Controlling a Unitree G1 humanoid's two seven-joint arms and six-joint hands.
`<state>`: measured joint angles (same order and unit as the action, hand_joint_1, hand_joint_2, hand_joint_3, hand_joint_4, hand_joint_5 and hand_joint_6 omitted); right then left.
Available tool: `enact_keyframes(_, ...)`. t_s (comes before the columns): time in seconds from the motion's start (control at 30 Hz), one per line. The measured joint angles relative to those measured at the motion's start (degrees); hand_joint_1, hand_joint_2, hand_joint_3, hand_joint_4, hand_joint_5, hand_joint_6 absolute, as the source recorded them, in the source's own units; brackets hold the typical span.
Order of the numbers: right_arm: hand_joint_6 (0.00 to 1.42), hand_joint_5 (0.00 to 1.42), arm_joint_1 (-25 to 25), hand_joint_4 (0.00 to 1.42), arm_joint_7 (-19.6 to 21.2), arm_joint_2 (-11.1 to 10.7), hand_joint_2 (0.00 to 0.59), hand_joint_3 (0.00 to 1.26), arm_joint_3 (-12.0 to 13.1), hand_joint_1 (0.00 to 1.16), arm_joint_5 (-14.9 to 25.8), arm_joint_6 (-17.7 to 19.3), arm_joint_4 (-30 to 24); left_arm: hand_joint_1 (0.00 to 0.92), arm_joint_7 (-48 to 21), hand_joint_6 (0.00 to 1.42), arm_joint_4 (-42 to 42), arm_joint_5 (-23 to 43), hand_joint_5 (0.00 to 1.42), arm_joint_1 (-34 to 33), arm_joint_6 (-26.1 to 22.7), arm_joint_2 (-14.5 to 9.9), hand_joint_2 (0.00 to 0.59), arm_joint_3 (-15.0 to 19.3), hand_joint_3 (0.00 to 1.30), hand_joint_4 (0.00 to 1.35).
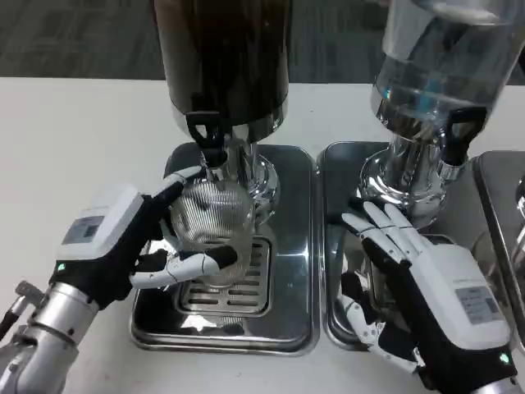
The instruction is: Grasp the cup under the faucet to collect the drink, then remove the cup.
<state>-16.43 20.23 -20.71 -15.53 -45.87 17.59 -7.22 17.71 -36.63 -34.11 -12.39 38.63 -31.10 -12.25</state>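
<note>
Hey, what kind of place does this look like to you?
Probably a drink station set up on a white table: two tall beverage dispensers, one dark and one clear, stand on metal drip trays. The left hand holds a clear cup under the dark dispenser's faucet.

The dark dispenser (223, 61) and its tap (205, 135) block the way from above the cup (212, 217); the table's (74, 139) left side lies open, the tray's (225, 332) front rim is unobstructed.

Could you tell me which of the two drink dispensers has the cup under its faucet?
The dark dispenser, whose faucet is over the clear cup; the clear dispenser has none.
</note>
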Motion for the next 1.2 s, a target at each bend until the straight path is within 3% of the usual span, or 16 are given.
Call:
enact_keyframes(0.4, 0.26, 0.06, -0.01, 0.09, 0.00, -0.02, 0.547, 0.21, 0.02, 0.64, 0.05, 0.15, 0.00, 0.134, -4.97, 0.78, 3.27, 3.35, 0.64, 1.78, -1.18, -1.21, 0.055, 0.94, 0.22, 0.42)
enact_keyframes(0.73, 0.28, 0.06, 0.71, 0.09, 0.01, -0.01, 0.556, 0.21, 0.02, 0.63, 0.18, 0.88, 0.44, 0.103, -8.42, 0.71, 7.30, 5.48, 0.56, 6.70, -1.91, -3.16, 0.048, 3.87, 0.19, 0.38)
enact_keyframes(1.03, 0.28, 0.06, 1.73, 0.09, 0.01, 0.18, 0.557, 0.21, -0.06, 0.63, 0.23, 1.03, 1.22, 0.035, -9.99, 0.40, 13.11, 8.63, 0.28, 12.60, -1.73, -5.54, 0.047, 8.77, 0.17, 0.16)
enact_keyframes(1.2, 0.29, 0.07, 2.06, 0.09, -0.11, 0.40, 0.557, 0.21, -0.40, 0.63, 0.19, 1.01, 1.34, 0.000, -11.39, 0.25, 16.30, 11.80, 0.16, 17.18, -0.62, -8.89, 0.088, 14.26, 0.16, 0.10)
